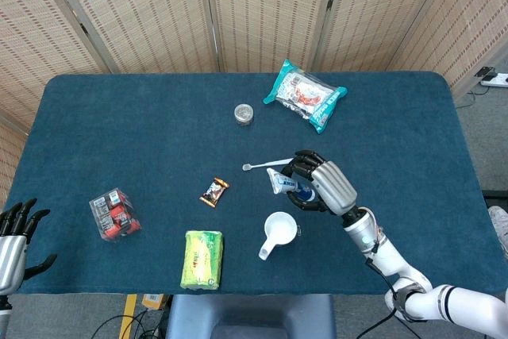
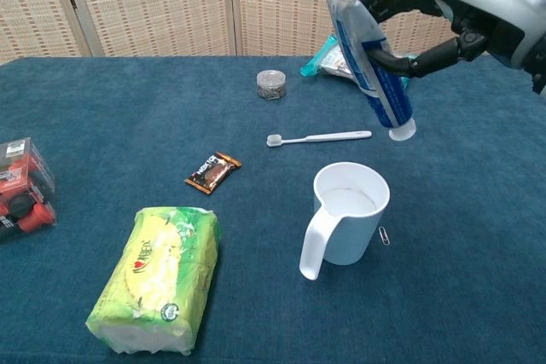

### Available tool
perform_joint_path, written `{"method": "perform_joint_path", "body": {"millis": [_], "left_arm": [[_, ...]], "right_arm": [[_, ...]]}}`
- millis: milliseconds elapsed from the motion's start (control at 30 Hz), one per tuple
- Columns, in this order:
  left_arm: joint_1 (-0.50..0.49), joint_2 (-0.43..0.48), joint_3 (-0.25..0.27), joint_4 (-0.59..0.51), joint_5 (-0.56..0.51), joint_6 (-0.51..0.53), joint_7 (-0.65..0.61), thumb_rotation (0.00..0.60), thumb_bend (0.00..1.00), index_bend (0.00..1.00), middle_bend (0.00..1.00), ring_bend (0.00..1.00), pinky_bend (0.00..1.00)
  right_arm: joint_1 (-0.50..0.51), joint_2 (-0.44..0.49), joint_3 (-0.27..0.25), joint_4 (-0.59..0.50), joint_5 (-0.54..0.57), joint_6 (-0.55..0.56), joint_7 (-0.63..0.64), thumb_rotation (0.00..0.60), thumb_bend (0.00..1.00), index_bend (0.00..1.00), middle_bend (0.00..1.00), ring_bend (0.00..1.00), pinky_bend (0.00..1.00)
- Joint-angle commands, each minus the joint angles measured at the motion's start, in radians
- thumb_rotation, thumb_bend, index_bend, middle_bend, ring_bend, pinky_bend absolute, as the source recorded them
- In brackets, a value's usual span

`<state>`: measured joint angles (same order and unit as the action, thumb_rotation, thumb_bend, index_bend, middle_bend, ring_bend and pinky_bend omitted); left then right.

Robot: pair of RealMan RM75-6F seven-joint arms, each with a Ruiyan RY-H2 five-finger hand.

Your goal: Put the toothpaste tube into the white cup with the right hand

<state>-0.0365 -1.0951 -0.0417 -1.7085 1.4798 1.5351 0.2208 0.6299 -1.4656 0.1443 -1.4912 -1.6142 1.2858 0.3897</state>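
My right hand (image 2: pixel 461 2) (image 1: pixel 324 182) grips the blue and white toothpaste tube (image 2: pixel 372 61) (image 1: pixel 287 184) in the air, cap end pointing down and tilted right. The tube hangs above and a little behind the white cup (image 2: pixel 345 215) (image 1: pixel 279 230), which stands upright on the blue cloth with its handle toward the front left. The cup looks empty inside. My left hand (image 1: pixel 14 236) shows at the lower left edge of the head view, off the table, fingers spread and holding nothing.
A white toothbrush (image 2: pixel 317 136) lies just behind the cup. A small paperclip (image 2: pixel 385 235) lies by the cup's right side. A green packet (image 2: pixel 158 279), a brown candy bar (image 2: pixel 212 171), a red box (image 2: pixel 21 185), a small round tin (image 2: pixel 271 84) and a teal snack bag (image 2: pixel 363 61) are spread around.
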Motion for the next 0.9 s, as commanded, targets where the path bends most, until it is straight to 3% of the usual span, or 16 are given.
{"method": "perform_joint_path", "body": {"millis": [33, 600, 900], "left_arm": [[0.000, 0.002, 0.001, -0.002, 0.000, 0.000, -0.001, 0.600, 0.21, 0.24, 0.10, 0.09, 0.15], [0.016, 0.009, 0.008, 0.012, -0.008, 0.010, -0.024, 0.600, 0.21, 0.23, 0.10, 0.09, 0.15], [0.015, 0.005, 0.009, 0.015, -0.008, 0.003, -0.024, 0.600, 0.21, 0.23, 0.10, 0.09, 0.15]], "right_arm": [[0.009, -0.005, -0.010, -0.037, -0.065, 0.042, 0.084, 0.600, 0.41, 0.67, 0.55, 0.32, 0.22], [0.034, -0.104, -0.059, 0.034, -0.083, 0.018, 0.188, 0.600, 0.40, 0.67, 0.55, 0.32, 0.22], [0.006, -0.155, -0.088, 0.126, -0.051, 0.032, 0.350, 0.600, 0.37, 0.67, 0.55, 0.32, 0.22]]}}
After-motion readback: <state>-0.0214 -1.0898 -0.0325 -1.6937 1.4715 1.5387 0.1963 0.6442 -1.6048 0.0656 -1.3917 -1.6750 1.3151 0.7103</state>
